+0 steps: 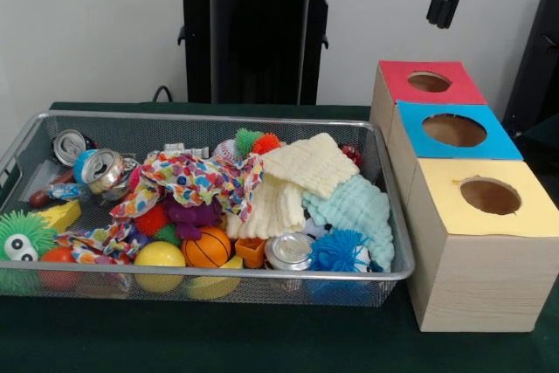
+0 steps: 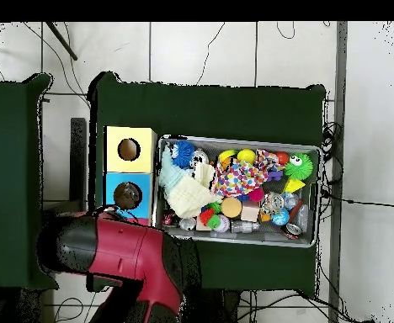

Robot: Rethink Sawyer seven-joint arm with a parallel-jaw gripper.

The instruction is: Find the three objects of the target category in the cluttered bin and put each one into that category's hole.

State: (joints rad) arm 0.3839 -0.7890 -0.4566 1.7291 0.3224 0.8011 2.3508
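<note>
Cluttered silver wire-mesh bin (image 1: 384, 207) is sitting on the dark green tablecloth (image 1: 262, 342), just beside a row of three pale wooden boxes. In the front view it is holding two crushed drink cans (image 1: 92, 163), a multicoloured polka-dot cloth (image 1: 196, 179), a cream knitted cloth (image 1: 301, 172), a pale mint knitted cloth (image 1: 358, 211), a small orange basketball (image 1: 207, 247), a yellow ball (image 1: 159, 255), a spiky blue ball (image 1: 336, 252), a green fuzzy toy with googly eyes (image 1: 22, 238), a purple rubbery toy (image 1: 192, 214) and a silver can end (image 1: 289, 251), all lying tangled and touching. The dotted cloth is draping over the middle of the pile, and the cream cloth is overlapping the mint one.

The boxes are standing in a line to one side of the bin: a red-topped box (image 1: 428, 82) farthest back, a blue-topped box (image 1: 454, 131) in the middle, and a yellow-topped box (image 1: 487, 196) nearest the camera. Each is showing one round hole in its lid.

The black gripper (image 1: 445, 2) is hanging high above the red-topped box, well clear of everything; its two fingers are lying close to each other with only a thin gap, and nothing is between them. In the overhead view the red arm (image 2: 129, 252) is covering the red-topped box, and the bin (image 2: 311, 153) is lying lengthwise beside the yellow and blue boxes.
</note>
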